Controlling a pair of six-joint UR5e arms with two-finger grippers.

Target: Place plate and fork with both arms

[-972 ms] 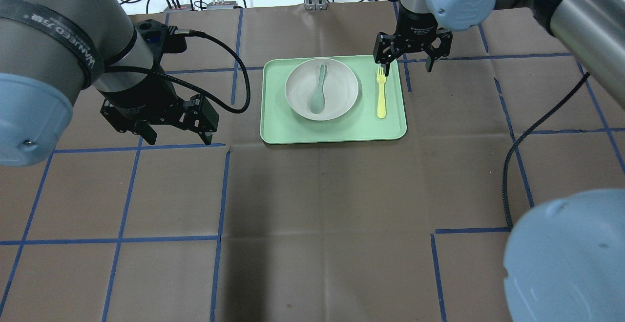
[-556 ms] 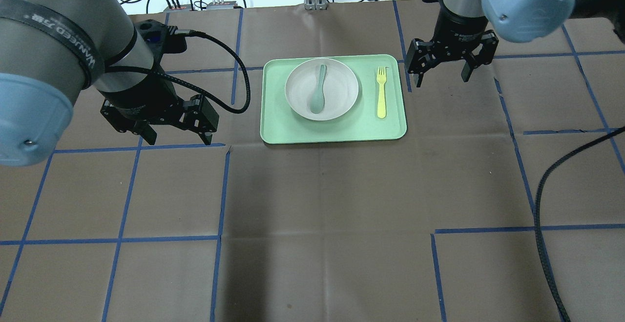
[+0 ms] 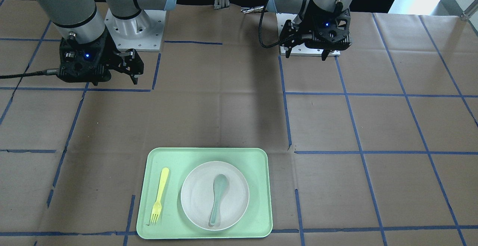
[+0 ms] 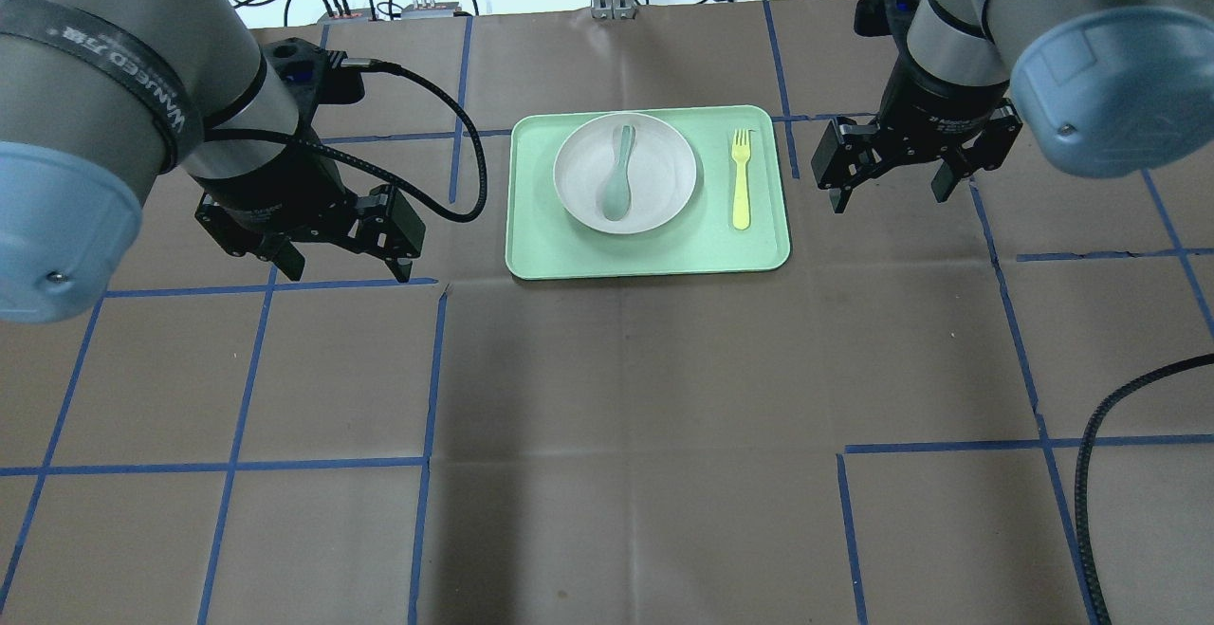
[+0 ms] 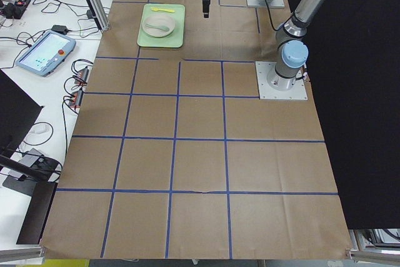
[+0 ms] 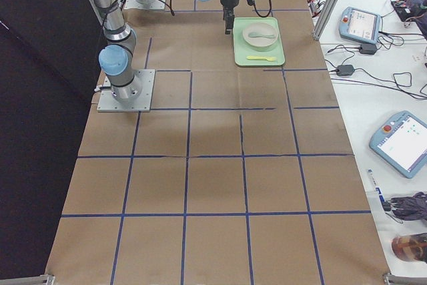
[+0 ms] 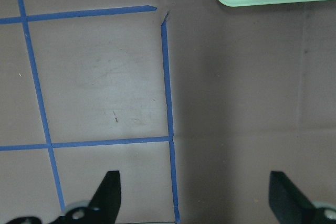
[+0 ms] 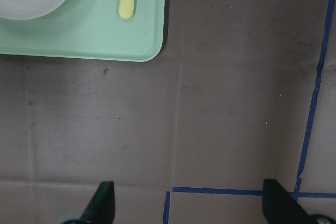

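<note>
Fork (image 4: 741, 184) on tray (image 4: 645, 250), clear of jaws

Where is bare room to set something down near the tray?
Brown paper on the robot's side of the tray lies bare. On the tray only its robot-side strip is free; plate, spoon and fork crowd the rest.
</note>
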